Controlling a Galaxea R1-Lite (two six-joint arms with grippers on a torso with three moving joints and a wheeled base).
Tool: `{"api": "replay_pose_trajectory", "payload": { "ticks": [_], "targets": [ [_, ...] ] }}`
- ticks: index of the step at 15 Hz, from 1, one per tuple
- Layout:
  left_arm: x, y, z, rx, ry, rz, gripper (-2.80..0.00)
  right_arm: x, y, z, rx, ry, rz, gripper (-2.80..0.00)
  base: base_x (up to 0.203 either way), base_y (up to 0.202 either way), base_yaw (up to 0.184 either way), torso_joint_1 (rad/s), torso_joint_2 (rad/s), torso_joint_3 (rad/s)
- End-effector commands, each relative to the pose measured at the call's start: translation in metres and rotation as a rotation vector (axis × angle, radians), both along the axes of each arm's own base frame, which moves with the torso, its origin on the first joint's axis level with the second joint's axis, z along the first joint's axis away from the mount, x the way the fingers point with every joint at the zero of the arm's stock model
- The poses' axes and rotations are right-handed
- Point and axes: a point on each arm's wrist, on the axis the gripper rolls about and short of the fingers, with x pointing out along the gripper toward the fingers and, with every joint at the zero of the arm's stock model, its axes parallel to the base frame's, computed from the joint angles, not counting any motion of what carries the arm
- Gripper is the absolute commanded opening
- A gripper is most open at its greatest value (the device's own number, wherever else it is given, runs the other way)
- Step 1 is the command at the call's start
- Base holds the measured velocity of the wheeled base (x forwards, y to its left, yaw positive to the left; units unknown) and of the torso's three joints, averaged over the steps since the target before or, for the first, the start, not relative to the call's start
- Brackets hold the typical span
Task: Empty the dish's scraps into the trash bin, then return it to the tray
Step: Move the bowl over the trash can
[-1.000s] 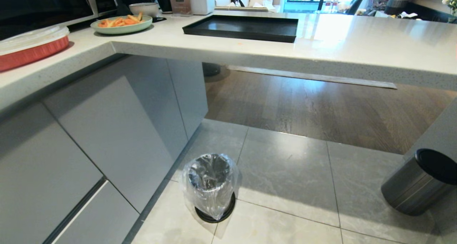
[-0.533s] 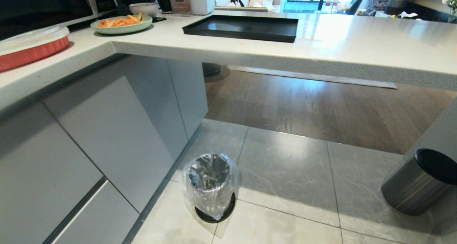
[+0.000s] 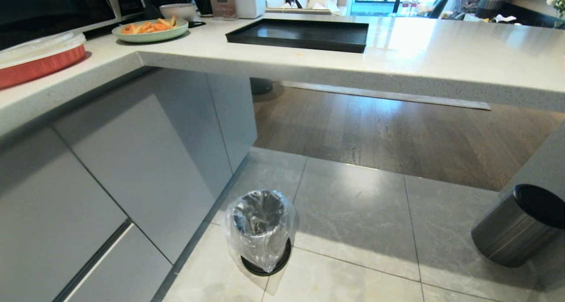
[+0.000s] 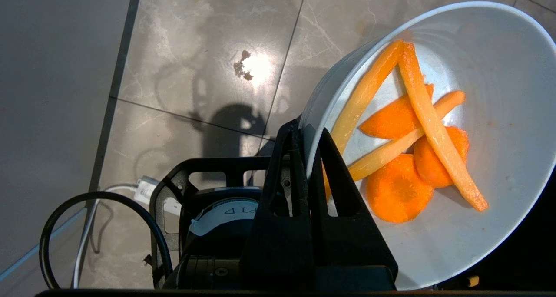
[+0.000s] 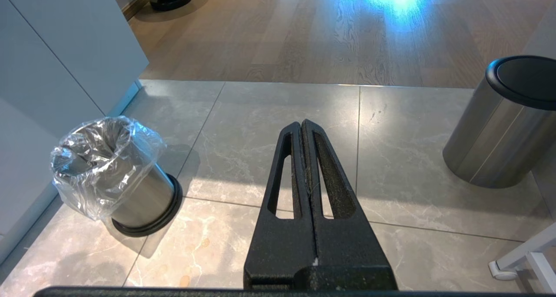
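right gripper [image 5: 302, 125]: fingers pressed together, empty, above tiled floor [image 5: 269, 114] | trash bin [image 5: 115, 175]: bag-lined, beside cabinet [image 5: 65, 49] | dark steel bin [image 5: 504, 123]: well apart, opposite side

Matte black slotted fingers [image 5: 323, 175] — looping black cable [image 4: 104, 227], white wire [image 4: 93, 221], labelled housing.

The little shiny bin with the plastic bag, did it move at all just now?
No. The small shiny metal trash bin with its crinkly clear bag sits on the same grey floor tile seam, beside the grey cabinet, exactly as before.
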Motion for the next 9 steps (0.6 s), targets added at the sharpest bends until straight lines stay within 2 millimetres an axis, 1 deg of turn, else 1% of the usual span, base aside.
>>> {"api": "replay_pose_trajectory", "payload": {
  "ticks": [1, 9],
  "targets": [
    [-0.0012, 0.0001, -0.0006, -0.001, 0.0, 0.001, -2.8, 0.0001, 0.0, 0.0001, 0.0, 0.001, 0.0, -2.8, 0.0, 0.0, 0.0, 0.0, 0.0, 0.0],
    [-0.0024, 0.0003, -0.0026, 0.0, 0.003, 0.002, -2.8, 0.0001, 0.0, 0.0001, 0.0, 0.001, 0.0, -2.8, 0.0, 0.0, 0.0, 0.0, 0.0, 0.0]
  ]
}}
